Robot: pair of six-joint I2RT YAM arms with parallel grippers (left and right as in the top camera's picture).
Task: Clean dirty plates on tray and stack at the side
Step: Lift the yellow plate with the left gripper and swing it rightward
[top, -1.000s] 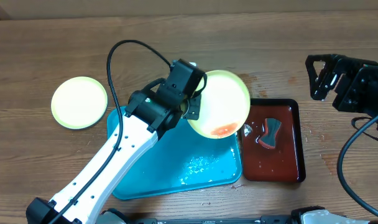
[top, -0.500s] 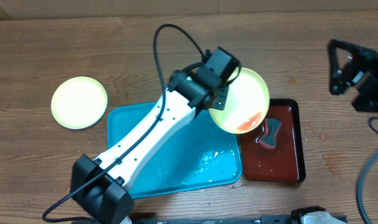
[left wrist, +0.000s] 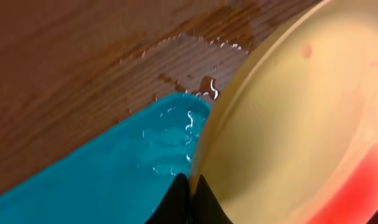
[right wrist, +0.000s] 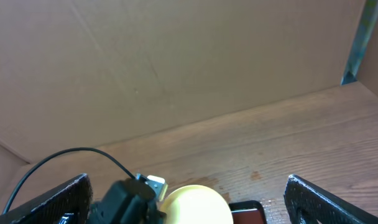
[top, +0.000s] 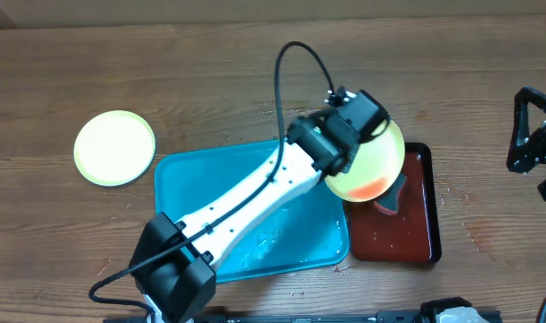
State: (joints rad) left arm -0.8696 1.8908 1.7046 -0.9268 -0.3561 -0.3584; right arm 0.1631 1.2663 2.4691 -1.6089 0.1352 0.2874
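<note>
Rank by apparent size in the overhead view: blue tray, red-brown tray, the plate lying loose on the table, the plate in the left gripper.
1. blue tray
2. red-brown tray
3. Unranked: loose plate and held plate look alike; the held plate is lifted nearer the camera and partly covered.

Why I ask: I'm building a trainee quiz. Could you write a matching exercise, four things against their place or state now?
1 smeared plate
2 clean-looking plate
3 right pincer
4 turquoise tray

a open, holding nothing
b on the table, left of the tray
c wet, under the left arm
d gripped at its rim by the left pincer

Pairs: 1-d, 2-b, 3-a, 4-c
</note>
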